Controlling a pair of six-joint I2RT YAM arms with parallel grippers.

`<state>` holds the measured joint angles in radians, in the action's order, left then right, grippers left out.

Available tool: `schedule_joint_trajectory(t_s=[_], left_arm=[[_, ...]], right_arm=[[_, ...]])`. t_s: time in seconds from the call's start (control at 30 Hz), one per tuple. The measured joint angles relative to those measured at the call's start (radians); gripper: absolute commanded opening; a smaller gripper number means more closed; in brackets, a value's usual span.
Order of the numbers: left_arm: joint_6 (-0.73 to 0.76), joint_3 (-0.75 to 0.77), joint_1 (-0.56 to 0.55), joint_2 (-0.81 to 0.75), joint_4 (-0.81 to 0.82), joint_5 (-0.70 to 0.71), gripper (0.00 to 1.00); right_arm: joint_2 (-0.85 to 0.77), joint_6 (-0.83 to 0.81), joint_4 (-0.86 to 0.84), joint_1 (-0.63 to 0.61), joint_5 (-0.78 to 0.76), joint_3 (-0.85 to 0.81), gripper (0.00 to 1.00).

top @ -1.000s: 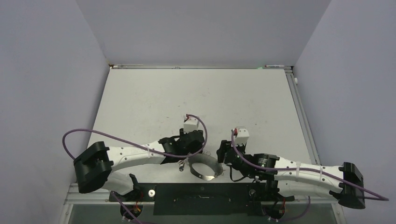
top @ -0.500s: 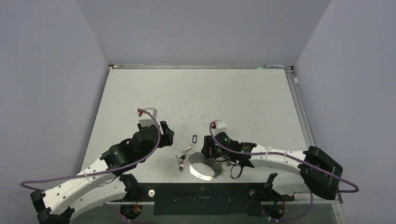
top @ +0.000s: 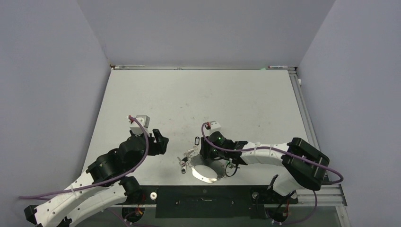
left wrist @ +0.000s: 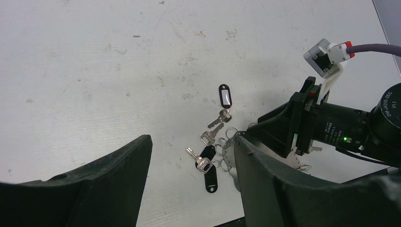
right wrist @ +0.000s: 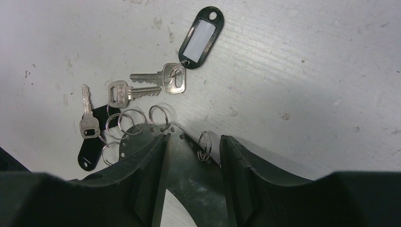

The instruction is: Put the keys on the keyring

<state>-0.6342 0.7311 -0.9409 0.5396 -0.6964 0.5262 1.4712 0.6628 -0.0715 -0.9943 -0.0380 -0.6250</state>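
Right wrist view: keyring (right wrist: 189, 163) runs between right gripper (right wrist: 192, 137) jaws, lower part lost beneath gripper body; pinched or only straddled, can't tell. Lower black tag (right wrist: 87, 153) half under one of keys (right wrist: 89, 126). Left wrist view: keyring partly behind left gripper (left wrist: 191, 142) finger. Top view: keys small but visible.

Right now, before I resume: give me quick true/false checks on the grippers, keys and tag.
1. The left gripper is open and empty. True.
2. The black tag with the white label lies unattached. False: a silver key is linked to it by a small ring.
3. The right gripper is over the metal strap. True.
4. The keys lie at the far edge of the table. False: they lie close to the near edge, between the two grippers.
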Motion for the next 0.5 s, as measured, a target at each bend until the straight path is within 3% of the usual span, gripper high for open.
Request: schedule_joint_trajectory(t_s=[0.5], left_arm=[[0.01, -0.003, -0.001, -0.015, -0.011, 0.0, 0.61]], right_arm=[[0.032, 0.0, 0.001, 0.0, -0.012, -0.005, 0.33]])
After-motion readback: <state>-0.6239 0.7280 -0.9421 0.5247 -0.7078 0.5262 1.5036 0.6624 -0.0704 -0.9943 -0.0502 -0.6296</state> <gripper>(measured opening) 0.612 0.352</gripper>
